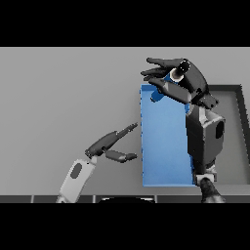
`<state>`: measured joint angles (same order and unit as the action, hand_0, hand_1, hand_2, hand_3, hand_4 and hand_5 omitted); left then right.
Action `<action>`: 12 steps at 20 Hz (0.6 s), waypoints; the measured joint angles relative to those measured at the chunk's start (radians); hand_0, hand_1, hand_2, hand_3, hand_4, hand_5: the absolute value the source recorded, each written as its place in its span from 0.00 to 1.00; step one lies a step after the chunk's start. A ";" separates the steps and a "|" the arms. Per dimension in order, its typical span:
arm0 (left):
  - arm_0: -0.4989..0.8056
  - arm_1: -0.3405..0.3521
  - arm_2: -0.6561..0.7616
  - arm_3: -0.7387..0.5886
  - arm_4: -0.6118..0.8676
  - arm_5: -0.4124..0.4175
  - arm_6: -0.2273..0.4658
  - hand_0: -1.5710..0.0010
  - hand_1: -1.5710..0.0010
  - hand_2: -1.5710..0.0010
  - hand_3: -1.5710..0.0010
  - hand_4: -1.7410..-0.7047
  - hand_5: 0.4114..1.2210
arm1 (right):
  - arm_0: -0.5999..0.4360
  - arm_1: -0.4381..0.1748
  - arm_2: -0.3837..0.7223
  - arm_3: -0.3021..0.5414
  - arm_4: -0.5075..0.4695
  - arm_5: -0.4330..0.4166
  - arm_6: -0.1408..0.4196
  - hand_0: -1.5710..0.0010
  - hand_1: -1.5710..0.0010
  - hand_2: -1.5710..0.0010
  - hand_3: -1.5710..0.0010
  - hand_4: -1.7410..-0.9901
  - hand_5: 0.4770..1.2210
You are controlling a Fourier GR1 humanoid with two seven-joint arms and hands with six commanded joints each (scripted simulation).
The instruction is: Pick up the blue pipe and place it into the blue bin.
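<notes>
Nearest me, low and to the left, my left hand (110, 145) hung idle with fingers straight and relaxed, holding nothing, just beside the blue bin (163, 146). Farther off, my right hand (178, 80) hovered over the bin's far edge, fingers curled loosely round the blue pipe (158, 93), of which the blue lower end and white-ringed black top stuck out of my hand. I judged it light, stiff and somewhat slippery, best gripped round its middle. A dark tray (239, 122) lay right of the bin.
</notes>
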<state>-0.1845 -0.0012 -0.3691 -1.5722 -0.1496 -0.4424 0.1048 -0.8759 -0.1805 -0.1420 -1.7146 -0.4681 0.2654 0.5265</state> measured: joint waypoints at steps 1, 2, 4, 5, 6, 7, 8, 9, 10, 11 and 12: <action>-0.001 0.000 0.002 -0.011 0.007 -0.002 0.005 1.00 1.00 1.00 1.00 0.76 0.08 | 0.012 -0.011 -0.017 0.023 0.026 -0.004 0.000 0.00 0.00 0.00 0.00 0.32 1.00; 0.005 -0.003 -0.002 -0.008 0.006 -0.002 0.010 1.00 1.00 1.00 1.00 0.76 0.08 | 0.013 -0.015 -0.031 0.044 0.038 -0.009 0.015 0.00 0.00 0.00 0.00 0.32 1.00; 0.007 -0.006 -0.003 -0.019 0.008 0.001 0.014 1.00 1.00 1.00 1.00 0.77 0.07 | 0.057 -0.032 -0.058 0.074 0.074 0.000 0.025 0.00 0.00 0.00 0.00 0.32 1.00; 0.004 -0.010 -0.002 -0.012 0.006 0.006 0.015 1.00 1.00 1.00 1.00 0.77 0.07 | 0.092 -0.040 -0.067 0.080 0.092 0.015 0.028 0.00 0.00 0.00 0.00 0.32 1.00; 0.006 -0.003 0.001 -0.011 0.005 0.004 0.002 1.00 1.00 1.00 1.00 0.77 0.07 | 0.114 -0.036 -0.069 0.078 0.109 0.017 0.031 0.00 0.00 0.00 0.00 0.32 1.00; 0.001 -0.008 -0.002 -0.005 0.000 0.007 0.000 1.00 1.00 1.00 1.00 0.77 0.06 | 0.140 -0.030 -0.068 0.082 0.136 0.011 0.046 0.00 0.00 0.00 0.00 0.32 1.00; 0.003 0.004 0.004 0.004 -0.002 0.003 -0.022 1.00 1.00 1.00 1.00 0.77 0.06 | 0.161 -0.032 -0.081 0.096 0.148 0.015 0.057 0.00 0.00 0.00 0.00 0.32 1.00; 0.007 0.006 0.007 -0.012 0.008 0.002 -0.026 1.00 1.00 1.00 1.00 0.77 0.06 | 0.192 -0.036 -0.087 0.098 0.173 0.016 0.072 0.00 0.00 0.00 0.00 0.32 1.00; 0.001 0.007 0.010 0.000 0.003 0.004 -0.011 1.00 1.00 1.00 1.00 0.78 0.06 | 0.216 -0.035 -0.087 0.097 0.187 0.015 0.083 0.00 0.00 0.00 0.00 0.32 1.00; 0.010 0.006 0.000 -0.006 -0.005 0.006 -0.021 1.00 1.00 1.00 1.00 0.78 0.06 | 0.245 -0.043 -0.083 0.102 0.200 0.014 0.083 0.00 0.00 0.00 0.00 0.32 1.00; 0.008 0.011 0.001 0.000 -0.012 0.008 -0.031 1.00 1.00 1.00 1.00 0.78 0.06 | 0.270 -0.048 -0.071 0.108 0.214 0.005 0.083 0.00 0.00 0.00 0.00 0.32 1.00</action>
<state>-0.1769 0.0095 -0.3678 -1.5725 -0.1615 -0.4348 0.0733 -0.6058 -0.2288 -0.2127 -1.6062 -0.2541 0.2704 0.6095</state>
